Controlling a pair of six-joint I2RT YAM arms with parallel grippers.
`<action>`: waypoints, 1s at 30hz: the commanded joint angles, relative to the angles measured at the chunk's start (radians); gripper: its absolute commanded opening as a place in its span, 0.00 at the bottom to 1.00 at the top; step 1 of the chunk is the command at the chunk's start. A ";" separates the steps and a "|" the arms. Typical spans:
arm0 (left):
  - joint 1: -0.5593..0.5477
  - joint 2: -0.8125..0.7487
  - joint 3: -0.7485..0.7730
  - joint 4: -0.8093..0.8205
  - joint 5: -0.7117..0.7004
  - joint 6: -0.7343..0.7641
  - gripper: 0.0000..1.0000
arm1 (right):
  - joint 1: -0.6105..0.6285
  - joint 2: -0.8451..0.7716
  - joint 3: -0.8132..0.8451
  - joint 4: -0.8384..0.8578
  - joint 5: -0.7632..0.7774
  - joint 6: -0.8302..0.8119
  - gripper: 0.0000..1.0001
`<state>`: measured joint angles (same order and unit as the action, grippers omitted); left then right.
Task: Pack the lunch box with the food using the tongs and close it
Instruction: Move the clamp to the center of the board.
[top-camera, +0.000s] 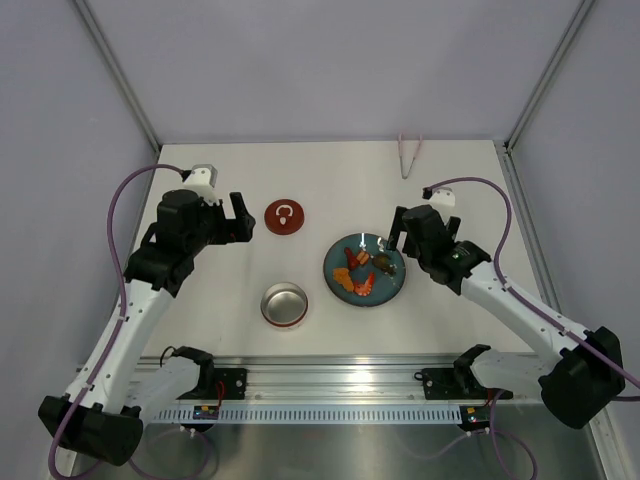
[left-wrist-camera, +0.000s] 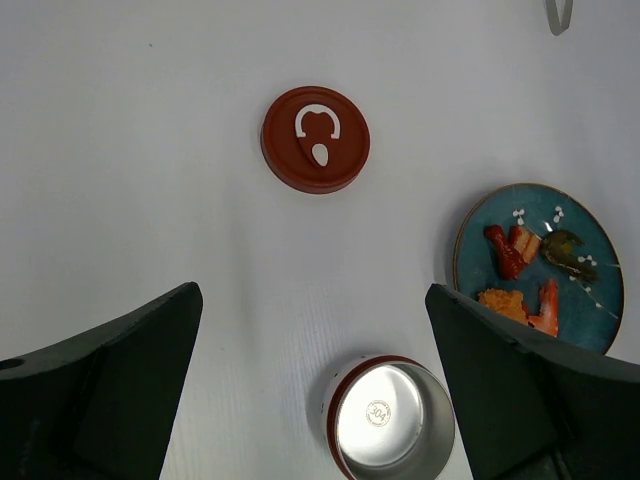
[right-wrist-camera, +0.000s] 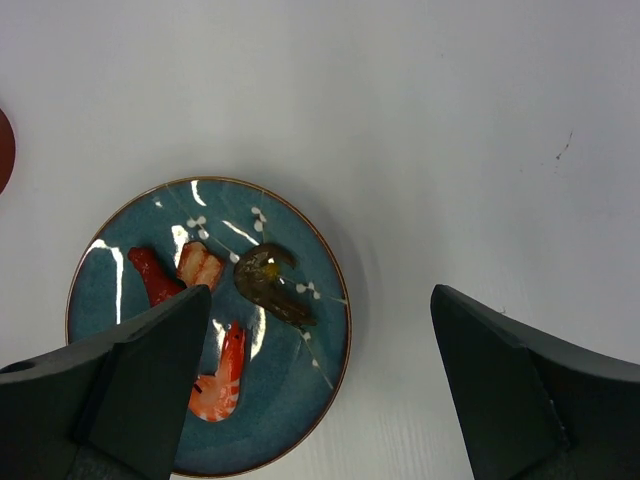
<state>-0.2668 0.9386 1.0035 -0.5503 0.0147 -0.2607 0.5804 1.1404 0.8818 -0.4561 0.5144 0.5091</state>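
The lunch box (top-camera: 284, 304), a small round steel container with a reddish rim, stands open and empty near the front; in the left wrist view it (left-wrist-camera: 390, 420) lies between my open fingers. Its dark red lid (top-camera: 284, 216) (left-wrist-camera: 315, 139) with a white loop lies flat behind it. The food (top-camera: 358, 272) (left-wrist-camera: 515, 250) (right-wrist-camera: 268, 285) sits on a teal plate (top-camera: 387, 291) (right-wrist-camera: 290, 370). The tongs (top-camera: 410, 153) lie at the far edge. My left gripper (top-camera: 240, 220) (left-wrist-camera: 312, 300) hangs open beside the lid. My right gripper (top-camera: 395, 232) (right-wrist-camera: 320, 295) hangs open over the plate's right rim.
The white table ends in grey walls with metal corner posts (top-camera: 120, 75) at the back. An aluminium rail (top-camera: 330, 385) with both arm bases runs along the near edge. Cables (top-camera: 120, 215) loop off each wrist.
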 joint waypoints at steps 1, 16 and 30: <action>-0.003 0.008 0.003 0.050 0.030 0.012 0.99 | -0.005 0.010 0.003 0.002 0.041 0.022 0.99; -0.012 0.028 0.018 0.026 -0.002 0.005 0.99 | -0.101 0.145 0.176 -0.052 0.006 -0.070 0.99; -0.015 0.037 0.018 0.030 -0.010 0.005 0.99 | -0.358 0.699 0.734 -0.110 -0.278 -0.231 1.00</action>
<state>-0.2779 0.9699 1.0035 -0.5510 0.0151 -0.2615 0.2390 1.7851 1.5162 -0.5262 0.2955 0.3244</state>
